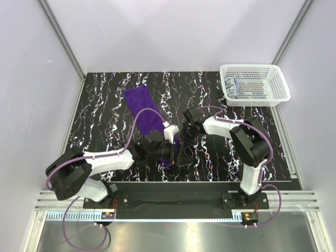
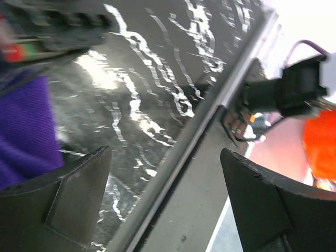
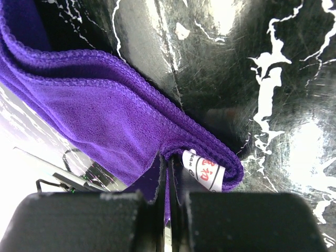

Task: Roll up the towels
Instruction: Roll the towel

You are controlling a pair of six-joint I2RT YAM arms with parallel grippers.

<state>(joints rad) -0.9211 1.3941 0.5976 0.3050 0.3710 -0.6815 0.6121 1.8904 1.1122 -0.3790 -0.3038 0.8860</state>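
Purple towel (image 1: 143, 113) lies as a long strip, diagonal across the middle of the table (image 1: 105, 121). Its far end points to the back left and its near end sits between the two grippers. The near end is doubled over; the right wrist view shows two hemmed layers and a white label (image 3: 203, 172).

Right gripper (image 3: 168, 173): jaws closed, pinching the towel's edge just beside the label.

Left gripper (image 2: 165, 152): jaws wide apart, nothing between them. The towel is beside its left finger; contact unclear because the view is blurred.

Patterned towel (image 1: 234, 87) sits in the basket (image 1: 254, 66) at the back right, apparently rolled.
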